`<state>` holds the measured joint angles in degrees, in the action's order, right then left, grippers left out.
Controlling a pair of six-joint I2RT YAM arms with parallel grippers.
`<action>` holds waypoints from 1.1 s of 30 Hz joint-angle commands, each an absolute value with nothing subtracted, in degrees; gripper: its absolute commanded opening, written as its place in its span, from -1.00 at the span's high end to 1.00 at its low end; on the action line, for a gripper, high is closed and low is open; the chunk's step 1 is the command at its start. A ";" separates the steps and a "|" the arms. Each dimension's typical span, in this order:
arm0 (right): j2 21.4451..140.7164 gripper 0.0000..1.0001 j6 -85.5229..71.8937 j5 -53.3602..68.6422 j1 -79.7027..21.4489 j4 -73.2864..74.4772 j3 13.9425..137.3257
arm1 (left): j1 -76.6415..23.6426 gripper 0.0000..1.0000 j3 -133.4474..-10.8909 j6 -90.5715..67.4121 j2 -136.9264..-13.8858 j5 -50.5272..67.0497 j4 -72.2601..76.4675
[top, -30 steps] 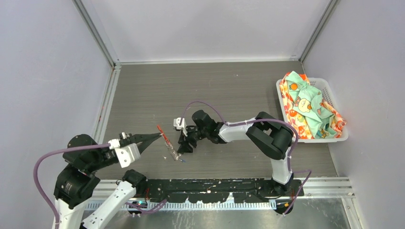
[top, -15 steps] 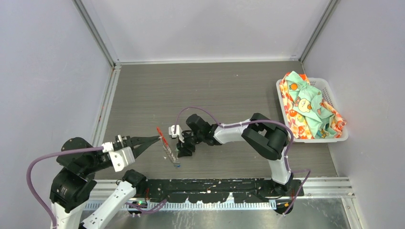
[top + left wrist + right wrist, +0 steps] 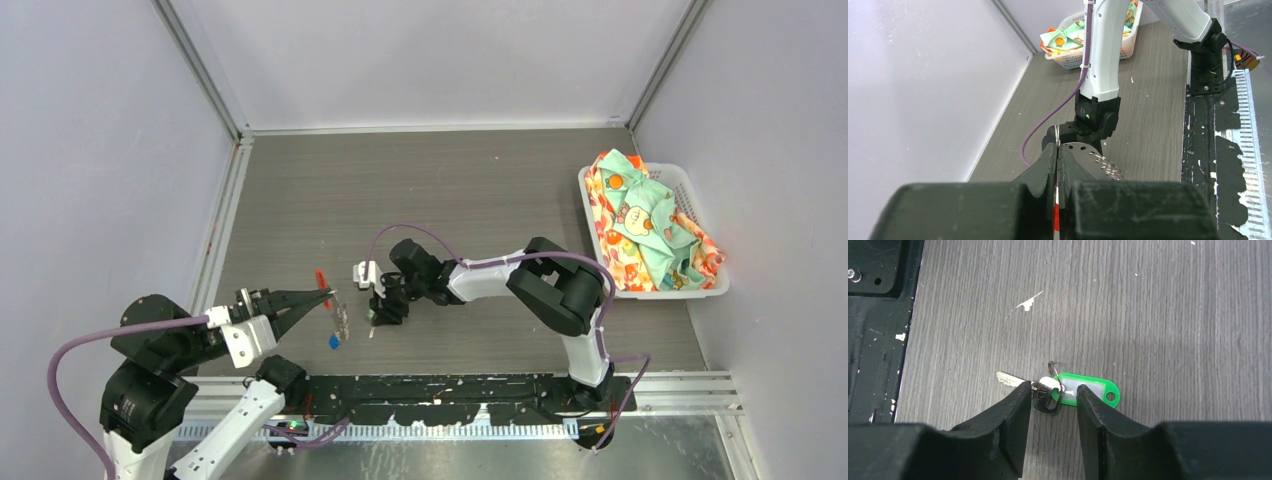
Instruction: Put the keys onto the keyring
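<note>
The keyring (image 3: 340, 315) hangs from the tips of the left gripper (image 3: 322, 297), near the table's (image 3: 450, 180) near edge and left of its middle. The fingers are pressed together on its red loop (image 3: 320, 277), and a bunch of silvery keys hangs down from them. A blue piece (image 3: 334, 342) shows at the bunch's lower end; whether it is attached is too small to tell. From the left wrist only a sliver of red between the fingers, the thin metal ring at their tips and a fan of silvery keys are visible, the rest being hidden behind the gripper body.

Just to the right, the green-tagged key (image 3: 1088, 390) lies flat on the table between the fingers of the right gripper (image 3: 1052, 392). They stand narrowly apart on either side of its dark head. The left finger is at the head's edge and a gap remains on the other side. The silver blade (image 3: 1009, 379) points towards the near edge, and the green tag has a white label and a small split ring.

A basket (image 3: 700, 290) of patterned cloth (image 3: 640, 225) sits at the right edge.
</note>
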<state>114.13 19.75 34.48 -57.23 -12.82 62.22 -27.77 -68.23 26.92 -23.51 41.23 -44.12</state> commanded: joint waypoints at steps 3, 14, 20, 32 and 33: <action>110.52 0.01 20.55 33.54 -57.38 -15.55 61.85 | -27.60 1.00 -69.85 25.69 -23.44 41.91 -42.48; 111.16 -0.06 21.20 35.40 -57.38 -16.44 63.04 | -27.60 0.99 -70.14 25.53 -23.64 41.91 -43.07; 111.99 -0.05 21.14 37.01 -57.34 -15.56 64.19 | -27.60 0.99 -70.00 25.49 -23.82 41.61 -43.00; 113.74 0.11 20.75 39.37 -57.33 -14.49 65.87 | -27.60 0.99 -69.52 25.76 -23.82 41.30 -42.97; 113.91 0.13 20.79 39.44 -57.39 -14.34 65.87 | -27.60 0.99 -69.52 25.75 -23.82 41.31 -42.98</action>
